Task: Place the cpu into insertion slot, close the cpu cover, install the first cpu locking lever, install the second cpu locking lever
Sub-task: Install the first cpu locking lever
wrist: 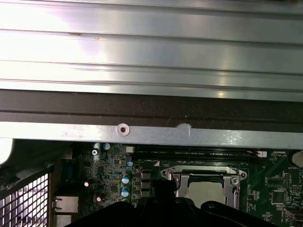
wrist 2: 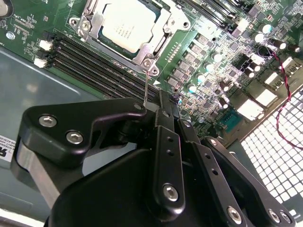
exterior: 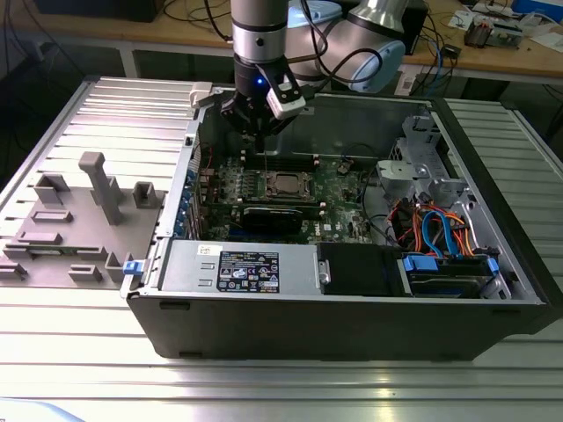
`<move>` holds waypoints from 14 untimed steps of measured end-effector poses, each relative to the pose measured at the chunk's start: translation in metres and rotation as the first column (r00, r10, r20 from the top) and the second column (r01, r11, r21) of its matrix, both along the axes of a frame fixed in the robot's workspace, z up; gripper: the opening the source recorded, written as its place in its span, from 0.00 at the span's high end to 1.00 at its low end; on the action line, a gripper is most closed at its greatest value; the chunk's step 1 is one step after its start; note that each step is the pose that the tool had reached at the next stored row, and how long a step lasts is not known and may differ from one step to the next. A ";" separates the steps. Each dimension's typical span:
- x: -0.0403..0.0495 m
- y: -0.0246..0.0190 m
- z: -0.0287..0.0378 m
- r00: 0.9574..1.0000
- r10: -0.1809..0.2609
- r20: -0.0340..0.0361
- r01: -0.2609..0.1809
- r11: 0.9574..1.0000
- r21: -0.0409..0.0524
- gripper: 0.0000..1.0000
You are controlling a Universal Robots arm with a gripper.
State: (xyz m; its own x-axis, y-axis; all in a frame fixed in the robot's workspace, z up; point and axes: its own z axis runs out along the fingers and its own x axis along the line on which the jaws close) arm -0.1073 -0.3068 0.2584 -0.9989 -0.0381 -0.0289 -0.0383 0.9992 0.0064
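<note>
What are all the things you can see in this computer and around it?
computer case: one, dark grey, open, on the table
table: one, ribbed silver
motherboard: one, green, inside the case
cpu: one, silver, in its socket
cpu cover: one, silvery, down around the cpu
memory slots: several, black, beside the socket
locking lever: one, thin wire, from socket corner up to the jaws
cables: several, orange and blue, exterior view's right
fixture tray: one, grey, exterior view's left
gripper: one, black, jaws closed on the locking lever
arm: one, silver-grey, above the case
</note>
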 end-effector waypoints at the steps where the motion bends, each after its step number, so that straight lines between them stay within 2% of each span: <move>1: 0.0002 0.0000 0.0000 1.000 0.000 0.000 0.000 1.000 0.000 0.89; 4: 0.0027 0.0000 -0.0003 1.000 0.000 0.000 0.000 1.000 0.000 0.89; 14: 0.0214 0.0000 -0.0019 1.000 0.000 0.000 0.000 1.000 0.000 0.89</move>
State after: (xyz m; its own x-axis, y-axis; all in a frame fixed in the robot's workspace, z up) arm -0.0859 -0.3068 0.2565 -0.9989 -0.0382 -0.0289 -0.0384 0.9992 0.0063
